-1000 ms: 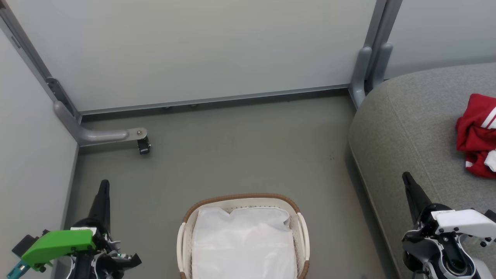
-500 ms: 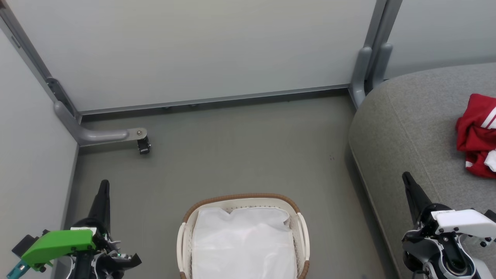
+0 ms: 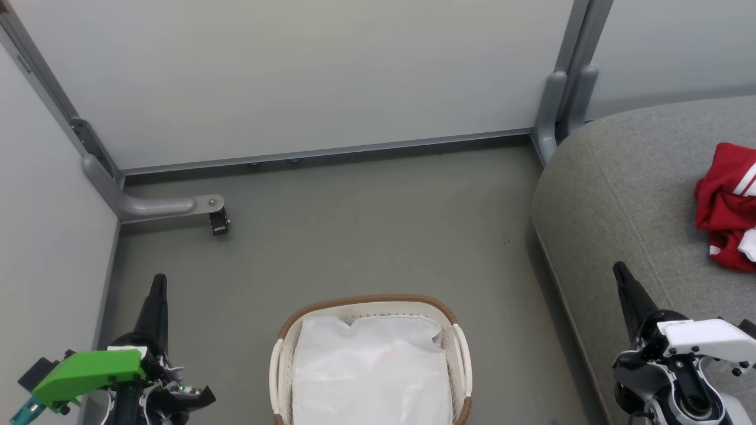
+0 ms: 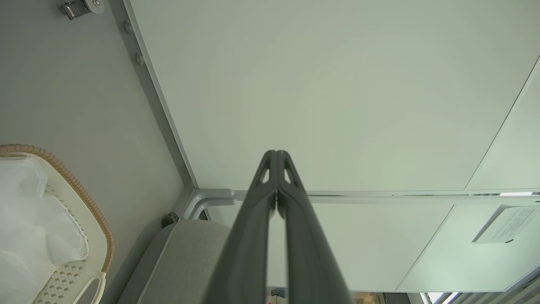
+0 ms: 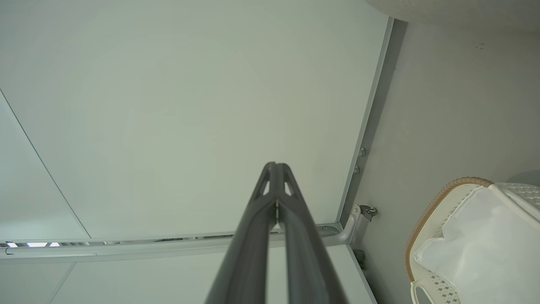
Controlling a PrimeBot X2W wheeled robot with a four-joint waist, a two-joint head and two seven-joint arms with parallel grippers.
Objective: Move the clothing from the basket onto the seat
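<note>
1. While both tools sit low either side of the basket, the clothing lies as a red crumpled heap on the seat, at the head view's far right edge, partly cut off by the frame.
2. Key relation: clothing is right of & beyond the right tool, well apart from it. Left tool is on the basket's other side, so right arm is much nearer.
3. Basket: betw. the two tools, on the floor near the seat's left edge. Inside I see the white liner w/ no red on it. Its near end is cut off by the frame, so can't vouch for that bit.
4. Left tool: fingers pressed together, tips touching, nothing held. Right tool: same, closed & empty. Both point up the head view, toward the wall panel.
5. Heap has no clear long axis: bunched, white stripes showing.
6. Judgement: task looks not done yet. What's left is to pick up the clothing & put it in the basket.
</note>
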